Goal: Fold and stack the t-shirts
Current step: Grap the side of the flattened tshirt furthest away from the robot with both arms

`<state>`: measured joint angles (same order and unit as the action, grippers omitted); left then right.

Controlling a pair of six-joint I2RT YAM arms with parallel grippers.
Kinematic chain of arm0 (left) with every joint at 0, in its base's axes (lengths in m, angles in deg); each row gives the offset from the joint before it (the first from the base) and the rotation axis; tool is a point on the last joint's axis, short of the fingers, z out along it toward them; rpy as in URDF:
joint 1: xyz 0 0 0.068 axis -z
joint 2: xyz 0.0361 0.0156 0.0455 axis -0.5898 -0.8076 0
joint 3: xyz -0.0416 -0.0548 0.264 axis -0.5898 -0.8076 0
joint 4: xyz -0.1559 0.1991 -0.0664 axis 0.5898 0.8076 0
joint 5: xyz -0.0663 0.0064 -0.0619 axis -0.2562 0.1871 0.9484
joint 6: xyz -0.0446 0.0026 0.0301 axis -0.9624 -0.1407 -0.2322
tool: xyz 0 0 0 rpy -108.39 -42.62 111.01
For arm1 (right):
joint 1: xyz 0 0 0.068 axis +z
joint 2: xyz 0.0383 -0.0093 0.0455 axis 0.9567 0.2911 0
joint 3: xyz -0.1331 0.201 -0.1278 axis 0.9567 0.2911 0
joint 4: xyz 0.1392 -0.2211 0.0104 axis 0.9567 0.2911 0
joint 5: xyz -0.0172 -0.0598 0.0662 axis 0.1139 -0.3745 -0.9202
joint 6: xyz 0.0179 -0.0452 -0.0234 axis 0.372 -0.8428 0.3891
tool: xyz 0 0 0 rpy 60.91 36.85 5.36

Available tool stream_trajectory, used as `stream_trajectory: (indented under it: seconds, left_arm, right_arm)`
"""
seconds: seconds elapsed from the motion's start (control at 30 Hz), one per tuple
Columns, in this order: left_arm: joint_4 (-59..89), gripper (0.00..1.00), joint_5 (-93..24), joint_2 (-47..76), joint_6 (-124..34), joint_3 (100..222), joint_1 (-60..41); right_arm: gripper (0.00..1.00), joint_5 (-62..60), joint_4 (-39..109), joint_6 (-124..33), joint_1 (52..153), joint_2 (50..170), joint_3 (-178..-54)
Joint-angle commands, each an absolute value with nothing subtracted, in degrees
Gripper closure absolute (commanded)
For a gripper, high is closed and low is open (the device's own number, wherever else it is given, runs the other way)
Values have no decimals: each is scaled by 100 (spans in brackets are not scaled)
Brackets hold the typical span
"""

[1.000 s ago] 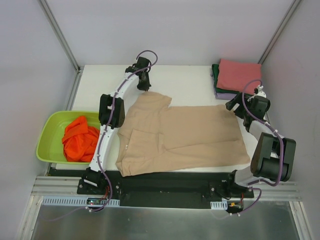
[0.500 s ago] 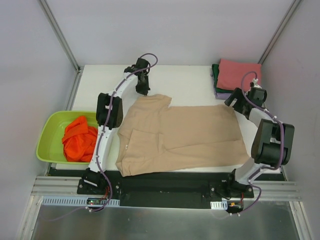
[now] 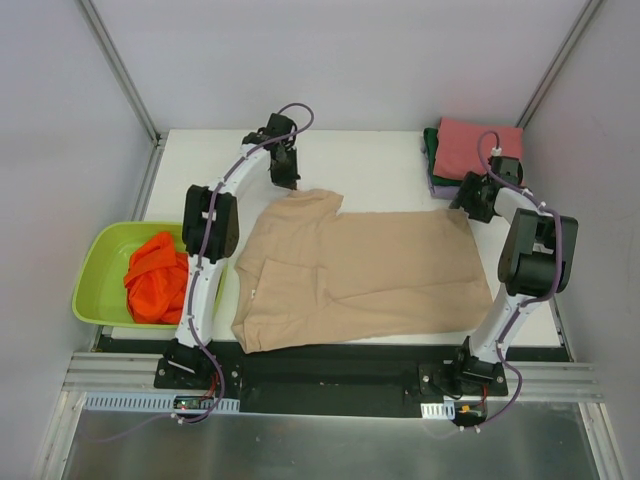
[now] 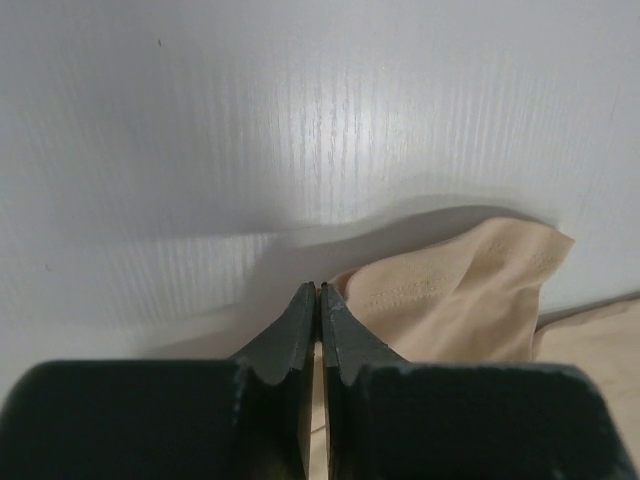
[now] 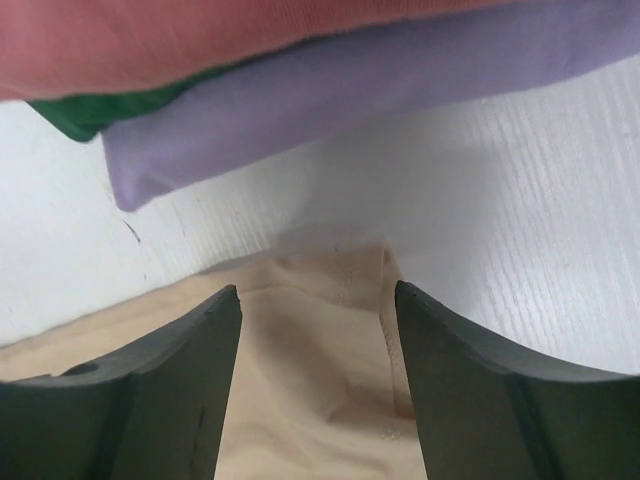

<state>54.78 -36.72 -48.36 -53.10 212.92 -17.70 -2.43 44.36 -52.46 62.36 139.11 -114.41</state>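
Now | left gripper (image 4: pixel 319 292) closed on beige shirt (image 3: pixel 370 265) | right gripper (image 5: pixel 315 292) spread, folded stack (image 3: pixel 480 145) just beyond

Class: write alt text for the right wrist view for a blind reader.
The open right gripper frames a corner of the beige t-shirt on the table; beyond, a pinkish-red shirt, green shirt and lavender shirt lie stacked.

Setting: robot lab cell | cues: white enclosure walls (image 3: pixel 350 60); aluminium frame (image 3: pixel 118 68); white table (image 3: pixel 380 160)

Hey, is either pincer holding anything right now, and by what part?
The left pincer holds the beige t-shirt by its sleeve end. The right pincer stands open over the beige t-shirt at its corner; the left pincer is shut on the sleeve's edge, cloth between its tips.
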Motion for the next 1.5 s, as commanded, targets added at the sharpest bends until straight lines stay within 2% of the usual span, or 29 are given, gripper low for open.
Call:
stream_trajectory:
  seconds: [0.0, 0.2, 0.4, 0.7, 0.9, 1.1, 1.13, 1.17, 1.47]
  left_arm:
    - [5312, 100, -3450, -4195, -5256, 21008, -1724]
    - [5224, 100, -3371, -4019, -5300, 20735, -1724]
    - [5198, 100, -3380, -3869, -5309, 20533, -1724]
    - [5180, 100, -3406, -3649, -5221, 20427, -1724]
    - [5172, 100, -3389, -3649, -5212, 20401, -1724]
    - [5172, 100, -3389, -3632, -5247, 20348, -1724]
    - [5172, 100, -3371, -3623, -5247, 20331, -1724]
    - [5172, 100, -3336, -3588, -5247, 20305, -1724]
    - [4707, 100, -3187, -2561, -5414, 19059, -1716]
  right_arm:
    - [35, -200, 5026, -5488, 6279, 13811, -11576]
    - [38, -104, 5316, -5656, 6324, 13836, -11602]
    - [52, -59, 5572, -5656, 6376, 14065, -11892]
    - [51, -95, 6186, -5753, 6385, 14636, -12673]
    - [57, -86, 6117, -5787, 6385, 14610, -12683]
    - [83, -332, 6021, -5902, 6385, 14575, -12640]
    - [93, -367, 5924, -5928, 6385, 14523, -12587]
    - [99, -419, 5845, -5954, 6394, 14470, -12534]
    - [99, -245, 4606, -6271, 6561, 13346, -11375]
